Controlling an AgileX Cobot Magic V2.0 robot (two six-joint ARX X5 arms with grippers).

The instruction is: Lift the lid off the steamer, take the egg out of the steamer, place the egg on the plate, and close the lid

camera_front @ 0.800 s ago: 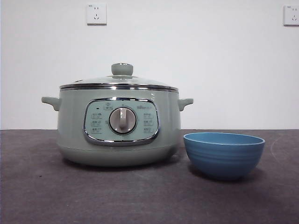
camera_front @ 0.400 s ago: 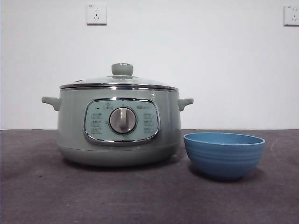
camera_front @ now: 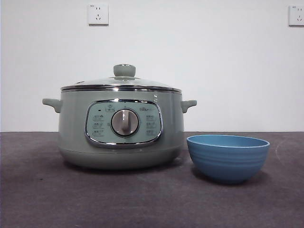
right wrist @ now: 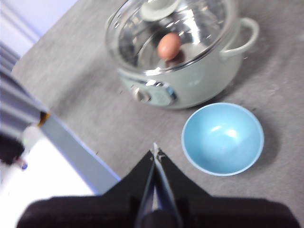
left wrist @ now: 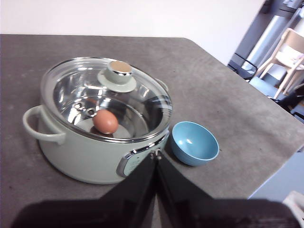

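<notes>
The pale green steamer (camera_front: 121,128) stands on the dark table with its glass lid (camera_front: 121,83) closed on top, green knob (camera_front: 124,70) up. Through the glass I see the brown egg (left wrist: 105,121) lying inside the steamer (left wrist: 95,156); the right wrist view shows the egg (right wrist: 169,46) too. The blue plate (camera_front: 228,156) sits empty beside the steamer, on its dial side (left wrist: 194,142) (right wrist: 222,137). My left gripper (left wrist: 156,156) is shut and hangs above the table near the steamer's control panel. My right gripper (right wrist: 155,151) is shut, hovering near the table edge by the plate. Neither holds anything.
Two wall sockets (camera_front: 98,14) sit on the white wall behind. The table edge (right wrist: 80,147) runs close to my right gripper. Chairs and furniture (left wrist: 285,52) stand beyond the table's far corner.
</notes>
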